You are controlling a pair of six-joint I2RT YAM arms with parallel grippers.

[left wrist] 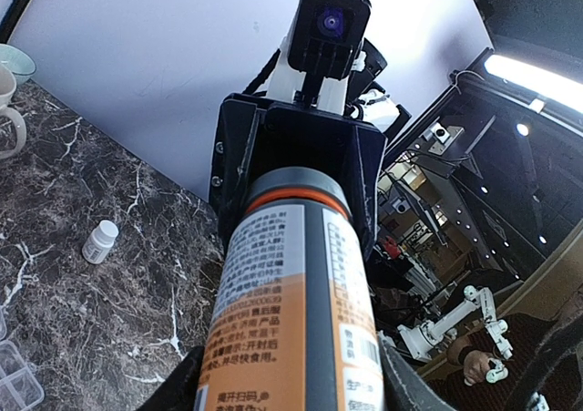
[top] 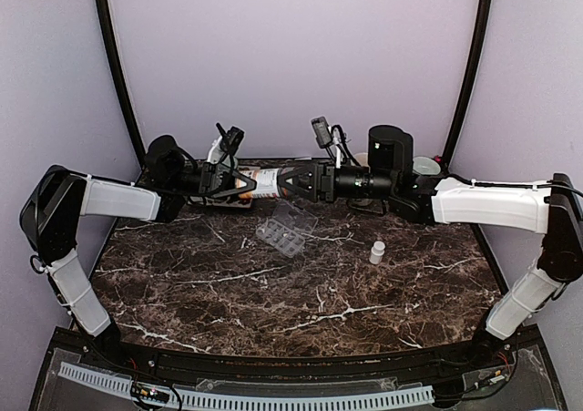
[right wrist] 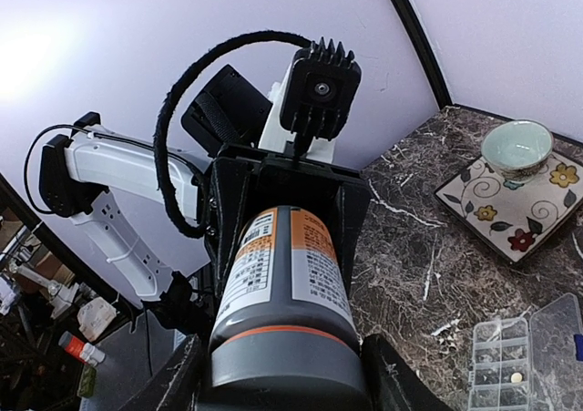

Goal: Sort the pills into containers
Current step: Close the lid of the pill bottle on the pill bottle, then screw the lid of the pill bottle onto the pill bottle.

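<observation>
Pill organizer (top: 284, 232): a flat clear plastic box with two rows of cells and its lid swung open. It lies on the dark, white-veined marble table (top: 228, 292), just below the centre of my overhead view. In my right wrist view it is cut off at the lower right edge, and one cell holds what looks like a small yellowish pill (right wrist: 516, 375).

Left gripper (top: 239, 182) and right gripper (top: 284, 181) meet at upper centre. Their fingers are partly spread, each pair clamped on one end of the orange bottle (top: 260, 182), which is held level between them. The left grips the labelled body, the right the grey cap end. In both wrist views the round bottle fills the lower middle of the frame, so I see little of the near fingers.

Small white bottle (top: 376, 251): upright, right of centre.
</observation>
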